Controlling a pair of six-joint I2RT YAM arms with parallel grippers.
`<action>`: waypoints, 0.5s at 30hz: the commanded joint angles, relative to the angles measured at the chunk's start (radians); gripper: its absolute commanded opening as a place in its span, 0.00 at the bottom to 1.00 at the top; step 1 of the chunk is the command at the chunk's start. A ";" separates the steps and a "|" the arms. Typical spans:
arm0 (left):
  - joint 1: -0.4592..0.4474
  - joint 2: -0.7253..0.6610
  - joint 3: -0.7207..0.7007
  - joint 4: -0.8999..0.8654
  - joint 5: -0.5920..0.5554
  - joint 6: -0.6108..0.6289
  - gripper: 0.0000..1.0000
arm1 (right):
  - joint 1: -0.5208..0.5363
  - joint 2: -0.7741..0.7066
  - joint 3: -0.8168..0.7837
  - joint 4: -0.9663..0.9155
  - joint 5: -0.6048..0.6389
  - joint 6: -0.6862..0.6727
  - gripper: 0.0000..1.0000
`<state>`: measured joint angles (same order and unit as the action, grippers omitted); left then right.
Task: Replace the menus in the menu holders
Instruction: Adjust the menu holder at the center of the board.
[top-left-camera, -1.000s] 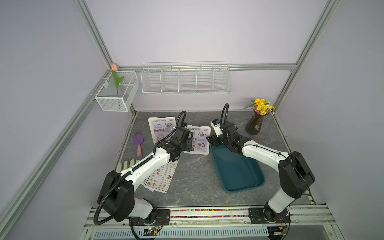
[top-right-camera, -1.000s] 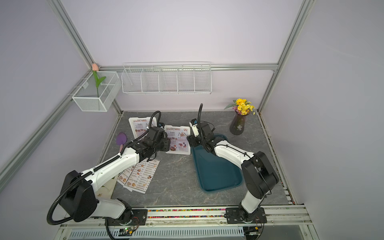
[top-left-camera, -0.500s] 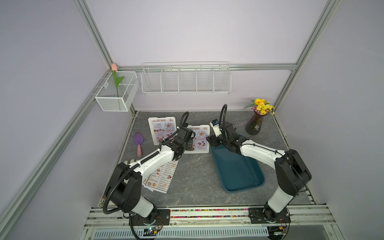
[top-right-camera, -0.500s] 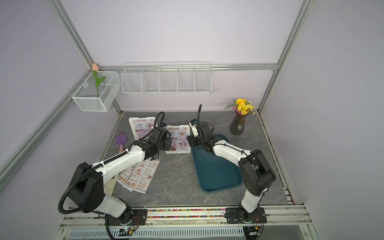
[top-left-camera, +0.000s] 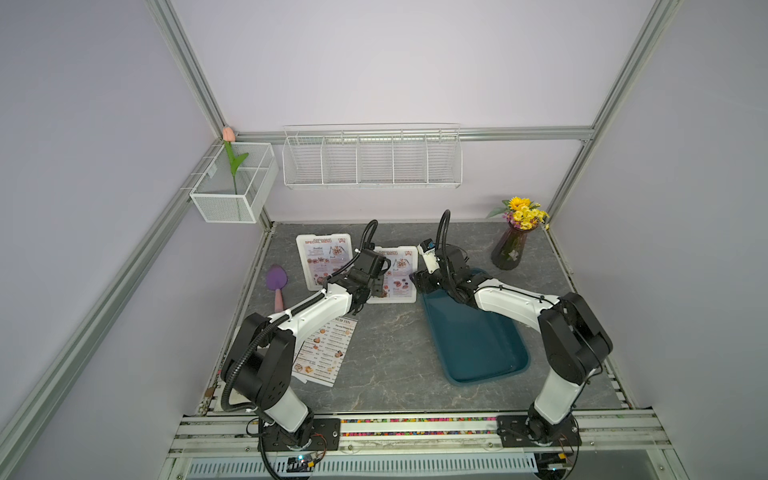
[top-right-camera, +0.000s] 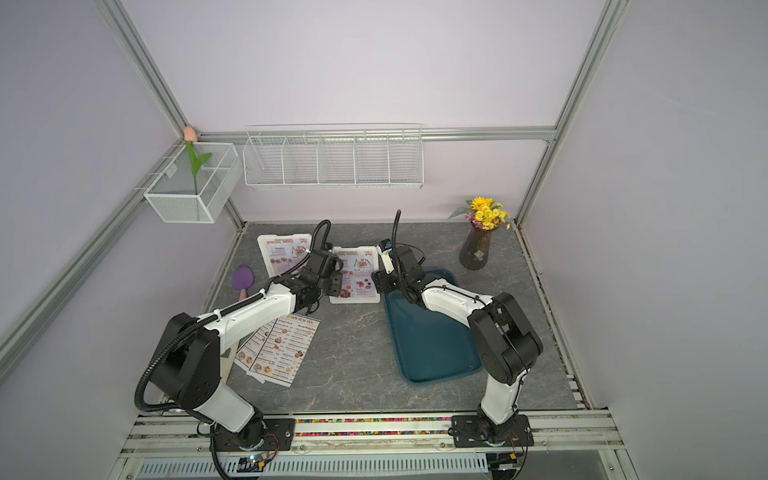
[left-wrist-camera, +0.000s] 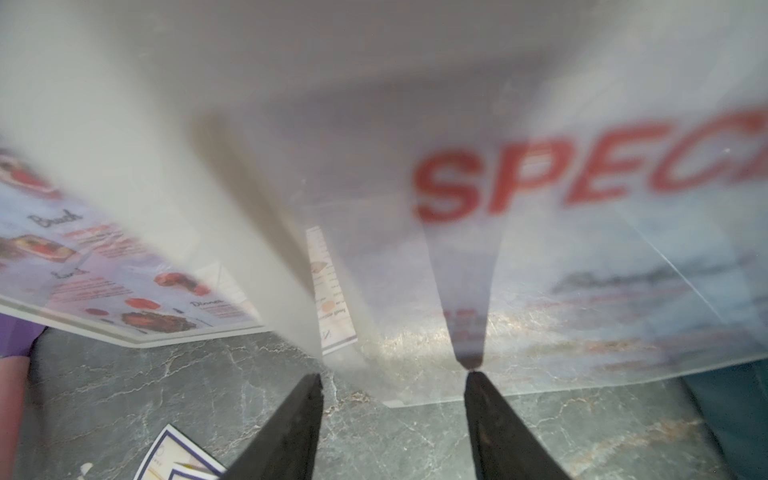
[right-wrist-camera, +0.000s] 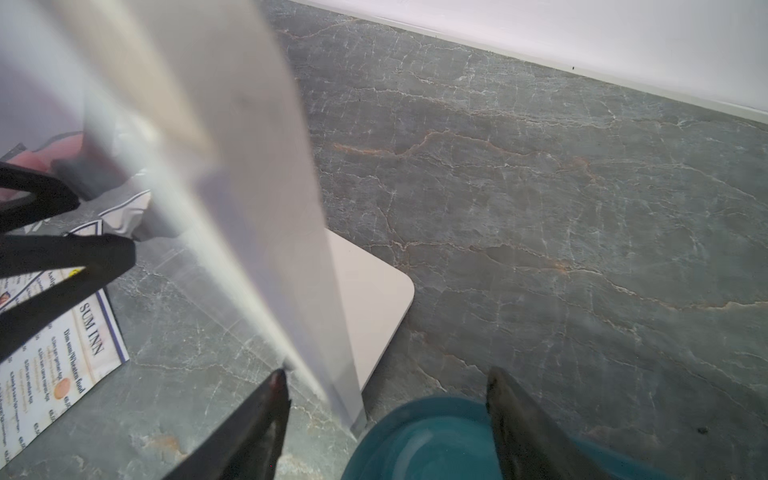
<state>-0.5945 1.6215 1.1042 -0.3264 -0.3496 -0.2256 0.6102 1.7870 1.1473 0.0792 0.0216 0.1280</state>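
Flanking one menu holder (top-left-camera: 402, 272), left tool (left-wrist-camera: 392, 374) and right tool (right-wrist-camera: 384, 374) both gape, gripping nothing.

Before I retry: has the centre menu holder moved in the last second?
Yes, slightly toward the back wall. The centre menu holder still has its near corner beside the teal tray's far corner.

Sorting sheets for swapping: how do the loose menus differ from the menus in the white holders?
The loose menus are headed DIM SUM INN in black; the framed menus are headed SPECIAL MENU in red. The loose menus lie bare and overlapping on the table; the framed menus sit behind clear fronts in the holders. Both carry food photos.
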 joint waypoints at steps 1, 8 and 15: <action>0.008 0.014 0.029 -0.010 -0.028 0.011 0.57 | -0.006 0.026 0.023 0.034 -0.007 0.011 0.77; 0.028 0.049 0.047 0.003 -0.019 0.013 0.57 | -0.010 0.059 0.056 0.029 -0.002 0.003 0.77; 0.042 0.076 0.084 0.000 -0.017 0.037 0.57 | -0.014 0.081 0.070 0.031 -0.002 -0.002 0.77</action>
<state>-0.5602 1.6848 1.1488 -0.3237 -0.3531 -0.2020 0.6033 1.8507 1.1973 0.0948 0.0219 0.1276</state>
